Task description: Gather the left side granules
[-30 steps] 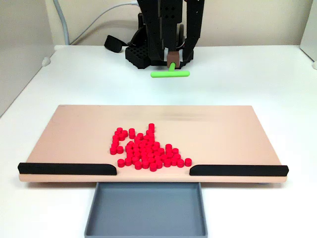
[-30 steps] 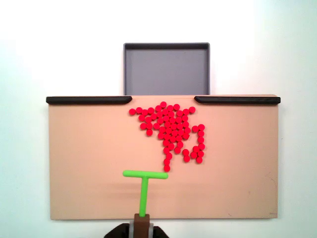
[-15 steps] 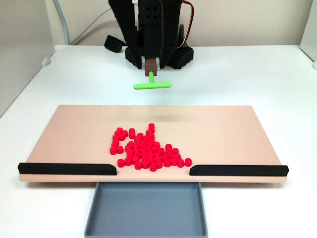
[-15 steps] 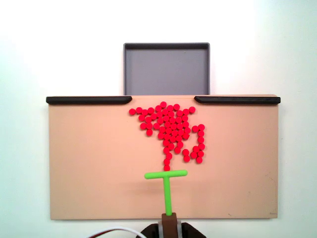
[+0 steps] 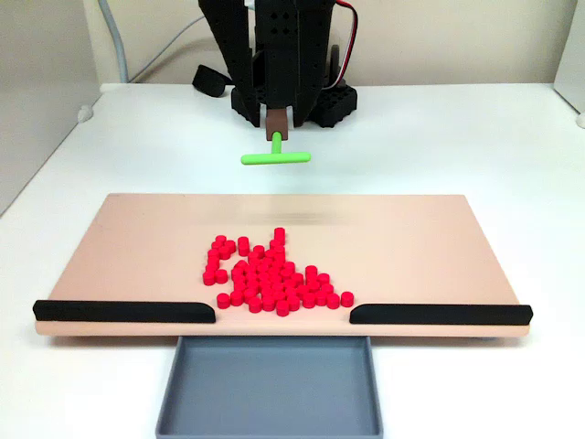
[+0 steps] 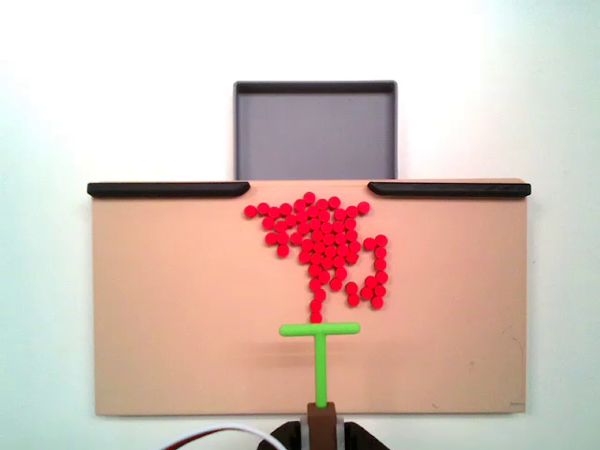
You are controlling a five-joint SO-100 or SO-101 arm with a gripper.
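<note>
Fixed views give us, nearest, a grey tray [image 5: 268,389] — nothing in it — then the granules [image 5: 268,277] heaped mid-board [image 5: 430,240] by the rail gap, and farthest the gripper [image 5: 275,121] clenched on the green pusher [image 5: 274,156].

The granules [image 6: 323,244] (glossy red, short cylinders) lie clustered mid-board, touching, near the front gap.

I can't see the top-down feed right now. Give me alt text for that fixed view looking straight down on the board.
A cluster of small glossy red cylindrical granules lies on a tan rectangular board, just below the gap between two black rails, with a grey tray beyond. A green T-shaped pusher sits just below the cluster's lowest granule.
</note>
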